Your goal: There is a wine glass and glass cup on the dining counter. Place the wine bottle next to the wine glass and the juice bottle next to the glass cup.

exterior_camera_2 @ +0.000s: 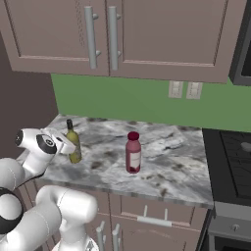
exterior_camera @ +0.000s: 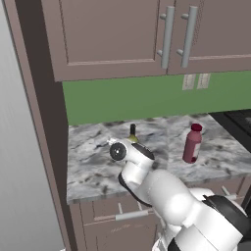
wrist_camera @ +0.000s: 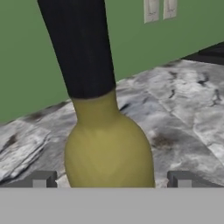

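Hand: the hand (wrist_camera: 111,181) is right up at the wine bottle (wrist_camera: 107,144), its two dark fingertips (wrist_camera: 41,179) spread wide apart, one on each side of the yellow body, not touching it.
Wine bottle: standing upright on the marbled desk (exterior_camera_2: 166,166) under the brown wall cabinets (exterior_camera_2: 147,34); in the right base view it is just beside the arm's wrist, black neck poking above it.
Juice bottle: the juice bottle (exterior_camera_2: 133,152) stands upright on the same desk, well apart from the wine bottle, on the side towards the stove (exterior_camera_2: 235,162).
Backdrop: a green wall (exterior_camera_2: 137,100) runs behind the wine bottle, with two pale outlets (exterior_camera_2: 185,89) beyond the juice bottle.
Grip: nothing held; wine bottle sits between the open fingertips.
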